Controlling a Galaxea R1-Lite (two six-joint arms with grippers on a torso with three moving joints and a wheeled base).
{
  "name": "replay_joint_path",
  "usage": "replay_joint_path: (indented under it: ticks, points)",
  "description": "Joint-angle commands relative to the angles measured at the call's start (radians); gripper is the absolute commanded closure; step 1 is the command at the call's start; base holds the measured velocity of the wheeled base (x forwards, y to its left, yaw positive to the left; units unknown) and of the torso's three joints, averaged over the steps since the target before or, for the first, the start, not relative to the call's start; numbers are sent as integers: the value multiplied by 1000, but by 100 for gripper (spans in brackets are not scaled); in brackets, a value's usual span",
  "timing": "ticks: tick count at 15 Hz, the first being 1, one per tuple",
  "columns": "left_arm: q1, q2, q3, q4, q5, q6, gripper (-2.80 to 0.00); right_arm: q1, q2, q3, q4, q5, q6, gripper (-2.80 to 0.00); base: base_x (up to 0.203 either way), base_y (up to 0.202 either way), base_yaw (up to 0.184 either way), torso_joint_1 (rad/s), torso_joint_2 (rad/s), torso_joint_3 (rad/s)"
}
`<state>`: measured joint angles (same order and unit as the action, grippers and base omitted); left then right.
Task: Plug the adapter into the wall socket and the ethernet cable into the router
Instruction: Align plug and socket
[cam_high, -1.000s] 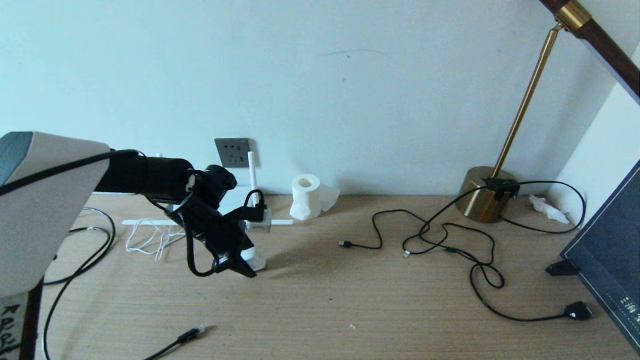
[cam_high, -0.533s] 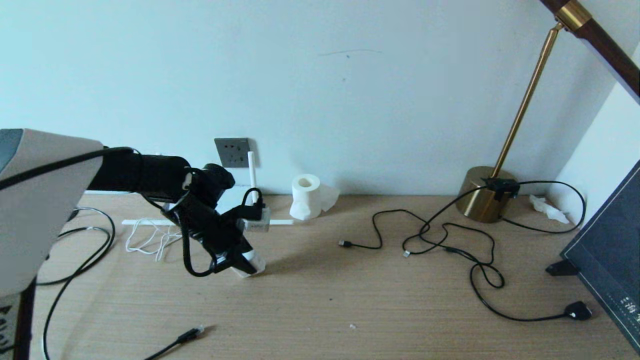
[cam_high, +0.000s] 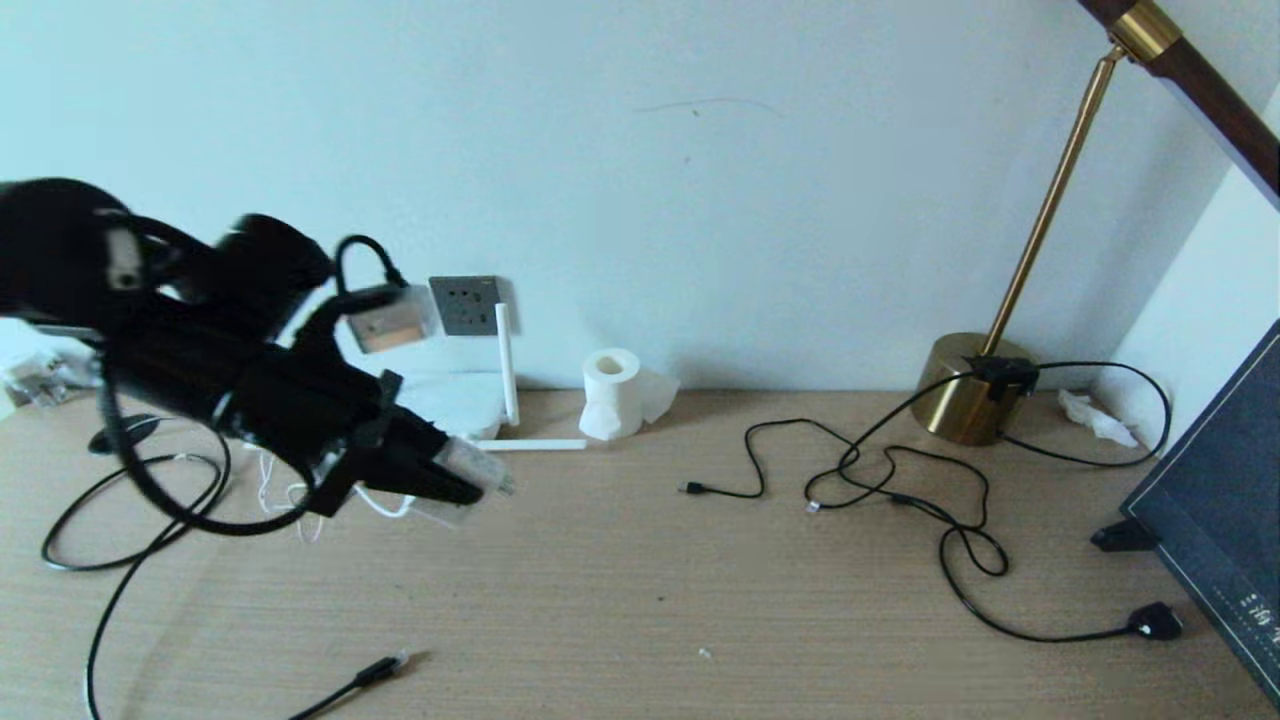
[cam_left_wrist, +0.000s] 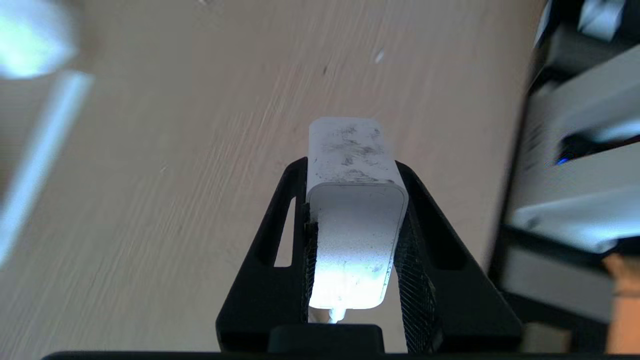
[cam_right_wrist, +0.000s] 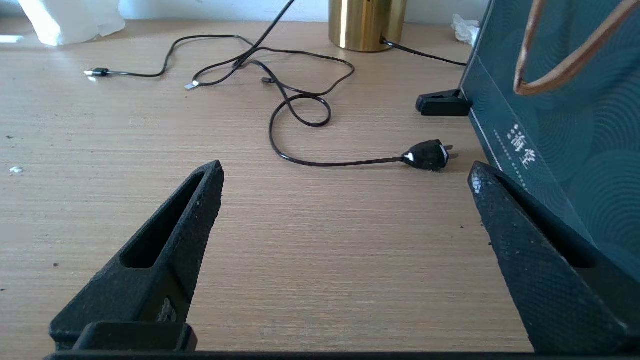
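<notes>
The left gripper (cam_high: 470, 485) squeezes the adapter (cam_high: 478, 468) above the desk (cam_high: 700, 580).
Its wrist view shows the adapter (cam_left_wrist: 352, 200) pinched between both fingers (cam_left_wrist: 415, 270). Only the head view shows the wall socket (cam_high: 466, 305). The right gripper (cam_right_wrist: 345, 210) rests wide open, holding nothing.

adapter (cam_left_wrist: 356, 200): 1 | wall socket (cam_high: 465, 304): 1 | router (cam_high: 455, 402): 1 (partly hidden) | tissue roll (cam_high: 612, 392): 1 | lamp (cam_high: 975, 400): 1

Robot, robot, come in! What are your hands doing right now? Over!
Left gripper shut on the adapter, above the desk. Right gripper open, parked low. Wall socket unblocked.
</notes>
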<state>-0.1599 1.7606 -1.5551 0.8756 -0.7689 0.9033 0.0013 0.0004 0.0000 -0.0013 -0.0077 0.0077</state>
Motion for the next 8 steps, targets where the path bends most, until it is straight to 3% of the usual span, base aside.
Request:
replay_joint_path:
  ticks: [1, 3, 4, 7, 8]
  points:
    - [51, -204, 38, 18, -19, -8, 0, 0, 0, 1, 0, 0, 0, -280, 0, 0, 0, 0, 0, 0]
    - [113, -357, 98, 47, -31, -59, 0, 0, 0, 0, 0, 0, 0, -280, 0, 0, 0, 0, 0, 0]
    - [134, -425, 120, 60, -36, -134, 0, 0, 1, 0, 0, 0, 0, -280, 0, 0, 0, 0, 0, 0]
    - [130, -542, 200, 49, -77, -597, 0, 0, 1, 0, 0, 0, 0, -280, 0, 0, 0, 0, 0, 0]
    - [127, -560, 261, 1, -118, -705, 0, 0, 1, 0, 0, 0, 0, -280, 0, 0, 0, 0, 0, 0]
